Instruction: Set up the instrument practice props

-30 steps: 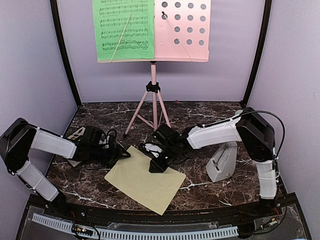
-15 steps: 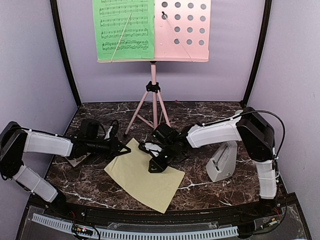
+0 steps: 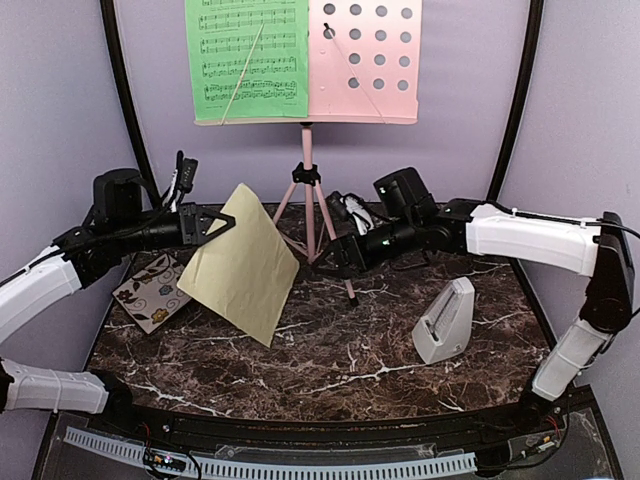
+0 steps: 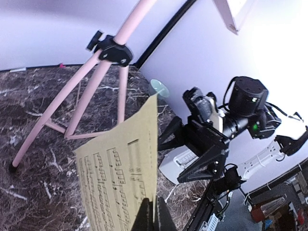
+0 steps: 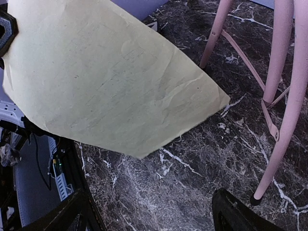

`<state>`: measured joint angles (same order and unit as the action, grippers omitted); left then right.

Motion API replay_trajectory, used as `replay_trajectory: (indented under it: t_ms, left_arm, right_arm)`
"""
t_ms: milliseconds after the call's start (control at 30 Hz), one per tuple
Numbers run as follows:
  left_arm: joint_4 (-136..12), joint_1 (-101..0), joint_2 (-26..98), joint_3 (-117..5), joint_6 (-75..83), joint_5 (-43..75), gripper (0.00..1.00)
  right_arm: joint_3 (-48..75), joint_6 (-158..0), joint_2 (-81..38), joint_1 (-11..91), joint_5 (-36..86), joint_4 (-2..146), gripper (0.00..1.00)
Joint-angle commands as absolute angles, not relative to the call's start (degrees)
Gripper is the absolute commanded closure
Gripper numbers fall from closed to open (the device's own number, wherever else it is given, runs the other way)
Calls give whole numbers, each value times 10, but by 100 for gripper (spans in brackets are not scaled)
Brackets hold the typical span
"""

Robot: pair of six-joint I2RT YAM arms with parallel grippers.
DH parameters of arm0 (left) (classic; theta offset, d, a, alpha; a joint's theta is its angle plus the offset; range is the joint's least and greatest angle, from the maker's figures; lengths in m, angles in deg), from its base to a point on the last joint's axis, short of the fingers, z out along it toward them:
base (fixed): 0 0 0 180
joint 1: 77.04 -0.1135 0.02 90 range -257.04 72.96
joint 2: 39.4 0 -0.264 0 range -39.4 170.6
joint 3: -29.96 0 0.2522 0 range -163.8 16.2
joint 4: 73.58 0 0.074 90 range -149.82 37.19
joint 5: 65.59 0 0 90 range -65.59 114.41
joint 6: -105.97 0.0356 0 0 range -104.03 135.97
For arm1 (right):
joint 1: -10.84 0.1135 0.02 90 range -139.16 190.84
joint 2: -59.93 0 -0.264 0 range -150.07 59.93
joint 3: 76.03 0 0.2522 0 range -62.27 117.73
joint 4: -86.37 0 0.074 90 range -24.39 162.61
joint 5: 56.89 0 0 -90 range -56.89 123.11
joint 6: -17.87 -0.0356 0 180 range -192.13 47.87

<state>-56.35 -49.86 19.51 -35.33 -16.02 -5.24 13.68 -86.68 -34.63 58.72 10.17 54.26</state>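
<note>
Marble tabletop (image 3: 330, 350), lilac walls. Pale yellow music sheet (image 3: 240, 265): airborne at 9 o'clock, pinched at one edge by left gripper (image 3: 215, 225). Right gripper (image 3: 338, 257): jaws apart, empty, centre. Music stand (image 3: 365, 60): 12 o'clock, one half bare. Likely hazard: limp sheet slipping or buckling against stand's lip.

Seemingly a robot lab booth: lilac walls (image 3: 60, 120) enclose a marble-patterned table (image 3: 330, 350).
</note>
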Motion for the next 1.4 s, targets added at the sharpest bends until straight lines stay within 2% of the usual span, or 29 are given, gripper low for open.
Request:
replay_trajectory:
  t_ms: [0,167,300,433,533,767,1000,1233,1367]
  left_arm:
    - [-430,-459,211,-438,9,-82,100]
    - [-370,-353,256,-486,91,-21,100]
    - [-395,-288,300,-471,110,8,100]
    - [-452,-252,324,-443,109,28,100]
    - [-481,-233,341,-434,107,34,100]
    - [-552,-204,367,-386,97,34,100]
    - [-568,-174,397,-380,105,23,100]
    - [-579,-167,394,-377,113,32,100]
    - [-591,-160,392,-372,117,36,100]
  right_arm:
    - [80,-976,-322,548,28,598,10]
    - [27,-1067,-294,505,-26,615,11]
    - [9,-1133,-308,488,-74,603,11]
    - [21,-1167,-328,479,-91,565,5]
    - [34,-1179,-341,479,-92,536,1]
    - [45,-1219,-374,477,-121,495,1]
    - [-17,-1296,-353,477,-133,552,1]
    - [-40,-1285,-377,478,-141,526,5]
    - [-44,-1328,-391,481,-156,585,8]
